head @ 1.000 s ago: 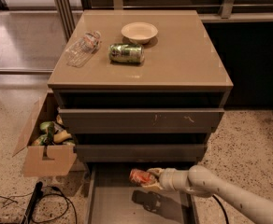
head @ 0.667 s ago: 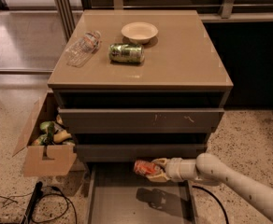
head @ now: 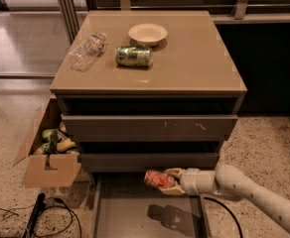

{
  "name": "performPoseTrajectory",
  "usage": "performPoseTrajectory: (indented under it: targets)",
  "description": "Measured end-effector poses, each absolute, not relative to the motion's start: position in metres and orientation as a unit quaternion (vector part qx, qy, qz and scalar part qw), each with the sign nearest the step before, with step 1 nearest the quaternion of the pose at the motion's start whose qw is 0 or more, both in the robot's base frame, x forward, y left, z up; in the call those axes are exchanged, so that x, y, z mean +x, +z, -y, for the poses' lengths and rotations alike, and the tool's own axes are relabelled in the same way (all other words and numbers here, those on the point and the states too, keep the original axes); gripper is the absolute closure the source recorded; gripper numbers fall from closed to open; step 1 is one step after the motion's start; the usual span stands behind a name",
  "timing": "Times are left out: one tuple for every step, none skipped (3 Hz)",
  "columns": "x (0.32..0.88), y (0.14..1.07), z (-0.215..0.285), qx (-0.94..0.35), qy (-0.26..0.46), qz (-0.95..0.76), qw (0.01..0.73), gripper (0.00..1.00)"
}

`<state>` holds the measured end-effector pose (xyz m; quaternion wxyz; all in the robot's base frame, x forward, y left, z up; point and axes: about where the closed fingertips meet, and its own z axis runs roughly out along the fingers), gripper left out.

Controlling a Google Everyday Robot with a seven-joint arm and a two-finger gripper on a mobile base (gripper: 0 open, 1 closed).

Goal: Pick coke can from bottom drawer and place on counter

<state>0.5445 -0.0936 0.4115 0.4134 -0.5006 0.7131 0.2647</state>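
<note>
The coke can (head: 156,178), red-orange with white markings, is held on its side in my gripper (head: 168,180). The gripper is shut on it and holds it above the open bottom drawer (head: 130,217), just in front of the middle drawer's front. The can's shadow falls on the drawer's grey floor. My cream arm (head: 244,192) comes in from the lower right. The tan counter (head: 184,63) is the cabinet's top, well above the can.
On the counter lie a green can (head: 134,56) on its side, a cream bowl (head: 147,33) and a crushed clear plastic bottle (head: 88,50). A cardboard box (head: 48,157) with items stands at the cabinet's left. Black cables (head: 40,217) lie on the floor.
The gripper has lifted the coke can higher above the drawer floor and moved it slightly right, closer to the middle drawer's front. The shadow below has spread apart from the can.
</note>
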Motion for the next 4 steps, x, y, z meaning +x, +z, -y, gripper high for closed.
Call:
performPoseTrajectory:
  targets:
    - [0.505, 0.483, 0.103, -0.533, 0.241, -0.675, 0.451, 1.0]
    - [0.476, 0.551, 0.115, -0.561, 0.212, -0.641, 0.48, 1.0]
    - [0.467, 0.633, 0.127, -0.585, 0.191, -0.612, 0.497, 1.0]
    - [0.489, 0.714, 0.14, -0.582, 0.191, -0.602, 0.512, 1.0]
